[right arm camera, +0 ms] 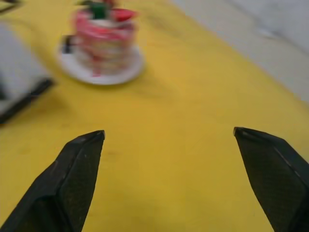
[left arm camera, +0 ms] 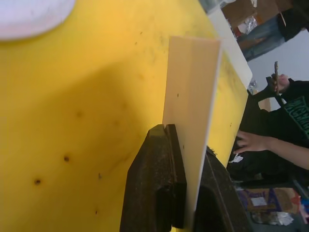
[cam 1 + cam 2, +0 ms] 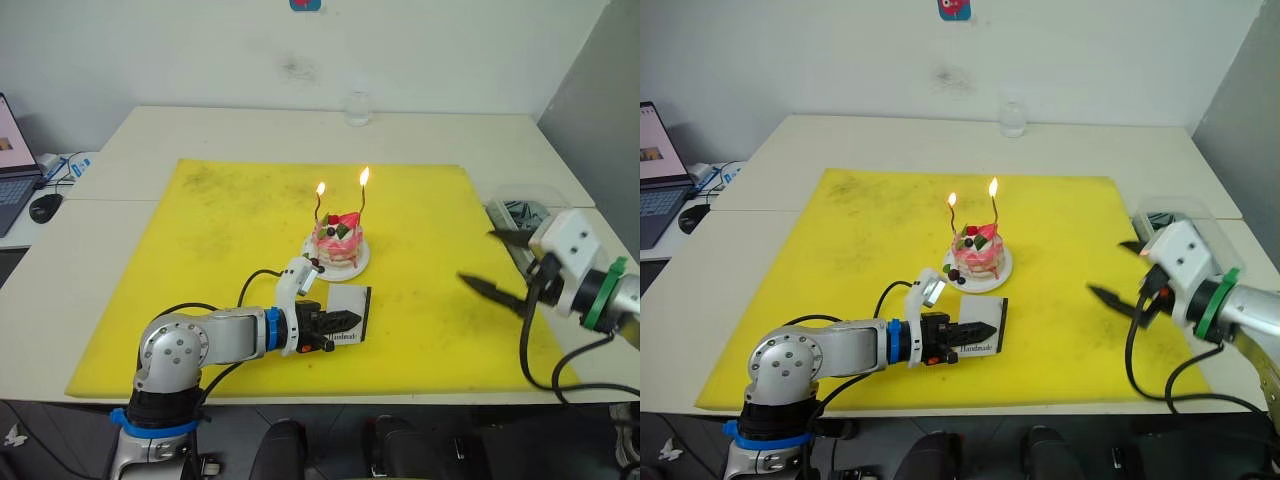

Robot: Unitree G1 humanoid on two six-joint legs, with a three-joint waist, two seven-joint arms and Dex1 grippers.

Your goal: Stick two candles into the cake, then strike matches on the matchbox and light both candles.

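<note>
The cake (image 3: 339, 243) stands on its white plate (image 3: 358, 265) in the middle of the yellow mat (image 3: 220, 260). Both candles (image 3: 320, 207) (image 3: 364, 197) are stuck upright in it, each with a flame at the tip. In front of the cake, my left gripper (image 3: 337, 325) is shut on the near edge of the white matchbox (image 3: 351, 305); the left wrist view has the matchbox (image 2: 190, 111) clamped between the black fingers (image 2: 157, 183). My right gripper (image 3: 477, 257) hovers open and empty over the mat, right of the cake (image 1: 104, 36). The matches are out of view.
A clear glass jar (image 3: 358, 107) stands at the table's back edge. A clear container (image 3: 522, 212) of small items sits right of the mat, behind my right arm. A laptop (image 3: 10, 160) and mouse (image 3: 45, 207) lie far left. A person (image 2: 285, 125) appears at the table's near side.
</note>
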